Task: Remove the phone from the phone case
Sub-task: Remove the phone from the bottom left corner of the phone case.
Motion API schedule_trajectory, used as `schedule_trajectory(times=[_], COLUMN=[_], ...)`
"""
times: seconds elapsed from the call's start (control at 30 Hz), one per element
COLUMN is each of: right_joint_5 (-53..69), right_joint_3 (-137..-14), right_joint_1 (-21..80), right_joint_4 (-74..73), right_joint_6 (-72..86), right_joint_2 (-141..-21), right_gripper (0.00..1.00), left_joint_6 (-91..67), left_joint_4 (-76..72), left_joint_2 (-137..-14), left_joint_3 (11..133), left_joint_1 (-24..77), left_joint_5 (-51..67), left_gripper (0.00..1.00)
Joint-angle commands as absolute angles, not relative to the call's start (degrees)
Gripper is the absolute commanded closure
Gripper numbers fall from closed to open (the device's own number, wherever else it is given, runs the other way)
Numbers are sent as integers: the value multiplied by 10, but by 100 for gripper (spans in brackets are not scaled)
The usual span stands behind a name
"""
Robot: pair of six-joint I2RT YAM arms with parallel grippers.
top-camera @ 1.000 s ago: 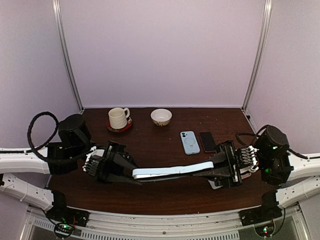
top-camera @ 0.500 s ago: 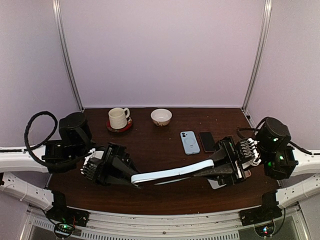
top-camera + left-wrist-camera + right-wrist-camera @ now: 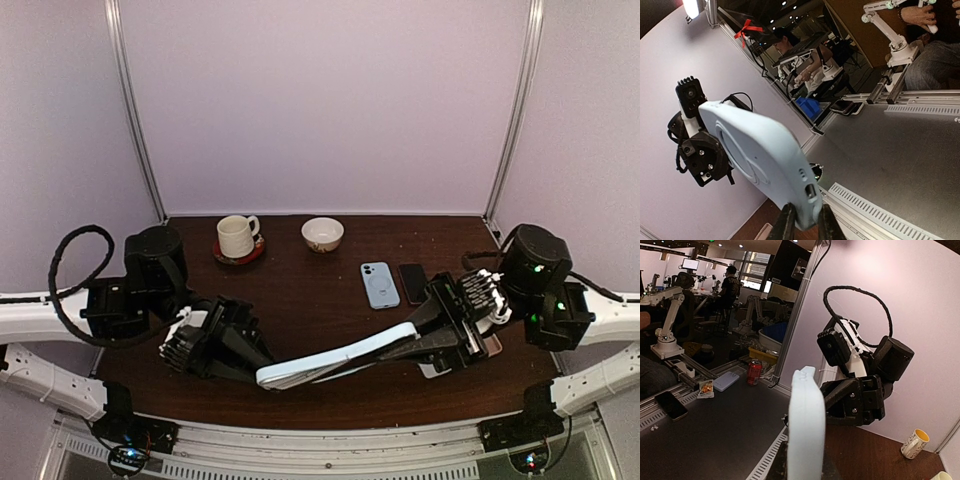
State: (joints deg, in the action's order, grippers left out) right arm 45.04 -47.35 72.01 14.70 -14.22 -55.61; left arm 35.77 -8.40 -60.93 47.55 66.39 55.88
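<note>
A light blue phone case (image 3: 340,355) hangs above the table's near part, stretched between both grippers and sloping down to the left. My left gripper (image 3: 262,372) is shut on its lower end, fingers (image 3: 788,225) pinching beside the charge-port cutout of the case (image 3: 755,145). My right gripper (image 3: 418,338) is shut on the higher end, where the case (image 3: 806,425) shows edge-on between the jaws of that gripper (image 3: 805,474). Only the case's back and rim show. The phone is hidden.
On the brown table (image 3: 300,300) a second light blue case-like slab (image 3: 380,284) lies back up, with a black handset (image 3: 414,283) right beside it. A mug on a red coaster (image 3: 237,237) and a small bowl (image 3: 322,234) stand at the back.
The case's left end has sunk toward the near edge with the left gripper, whose jaws have drawn tighter on it. The right gripper has turned slightly, so the case slopes more steeply.
</note>
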Motion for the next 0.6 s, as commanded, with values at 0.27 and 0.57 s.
schedule_trajectory(times=[0.27, 0.57], right_joint_5=[558, 480], right_joint_3=[-497, -497], right_joint_1=[732, 733], right_joint_4=[109, 91], right_joint_6=[-93, -153], right_joint_2=[-565, -551], right_gripper=[100, 100], left_joint_6=[412, 388], left_joint_4=[-60, -76], left_joint_2=[-614, -611], left_joint_3=[523, 509], left_joint_1=[656, 655], left_joint_5=[513, 502], left_gripper=[93, 81])
